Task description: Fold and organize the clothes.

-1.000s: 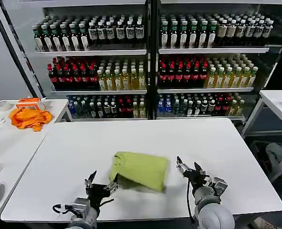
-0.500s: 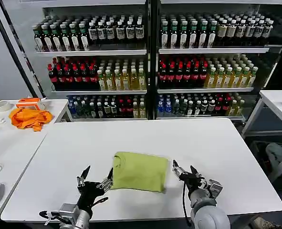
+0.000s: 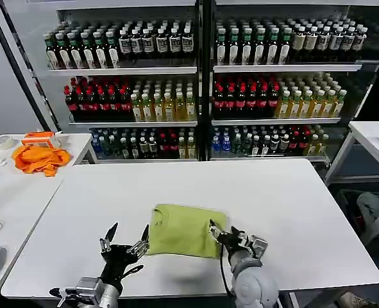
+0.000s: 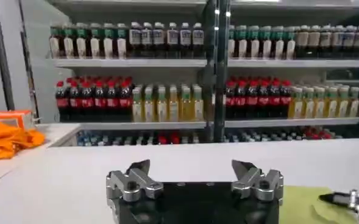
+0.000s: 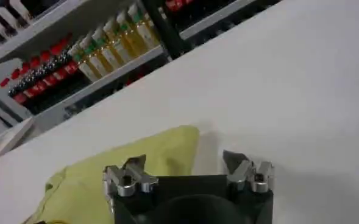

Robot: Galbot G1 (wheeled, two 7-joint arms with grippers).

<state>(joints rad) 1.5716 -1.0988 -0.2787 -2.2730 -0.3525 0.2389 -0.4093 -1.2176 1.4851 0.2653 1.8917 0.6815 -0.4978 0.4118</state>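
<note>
- The counter (image 3: 292, 199) is seen carrying the T-shirt (image 3: 186, 230) near the middle of its front edge, as a compact rectangle with the collar toward the left corner of the fold.
- The T-shirt is now lying flat, where a second ago one side was lifted and bulging; the fold is judged essentially complete.
- The right end effector (image 3: 227, 236) has been moved inward from the counter's right side to the garment's right edge, fingers apart, nothing gripped.
- The left end effector (image 3: 122, 247) has been lifted, just beside the left edge of the fold, fingers apart and empty.
</note>
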